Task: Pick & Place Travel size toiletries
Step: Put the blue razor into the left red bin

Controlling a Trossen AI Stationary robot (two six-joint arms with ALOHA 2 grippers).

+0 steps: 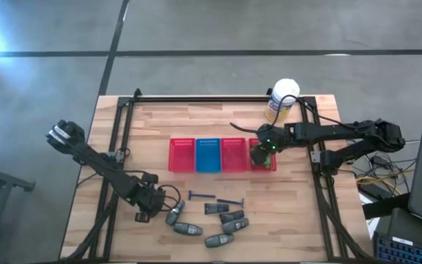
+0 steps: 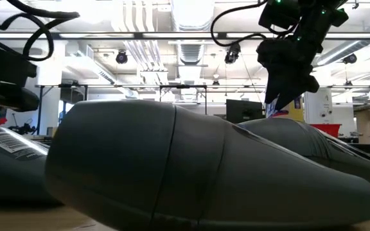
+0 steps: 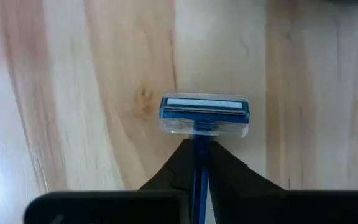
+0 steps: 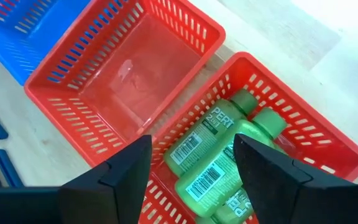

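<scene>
Razor (image 3: 204,118) handle runs straight back between the fingers of the left pincer (image 3: 194,163), which is pinched shut on it. The head, blue under a clear cap, sticks out ahead of the tips and lies crosswise to the handle, just over the wooden surface (image 3: 73,93). In the high view this pincer (image 1: 146,199) sits at the near left of the surface, beside the cluster of grey oval bottles (image 1: 189,230), small dark bottles (image 1: 233,218) and two more razors (image 1: 200,195) lying flat. The coming move, as I judge it, is a carry away from the camera and to the right toward the row of baskets, so what matters is that the baskets lie beyond the handle's line and that the left arm is much the nearer one to this pile.

The right pincer (image 4: 191,165) hangs spread over the rightmost red basket (image 4: 328,143), gripping nothing. Below it lie green bottles (image 4: 219,168) with barcode labels, side by side. The next red basket (image 4: 61,106) looks empty; a blue basket (image 1: 207,155) stands further along. A white-and-yellow canister (image 1: 282,99) stands at the far edge.
</scene>
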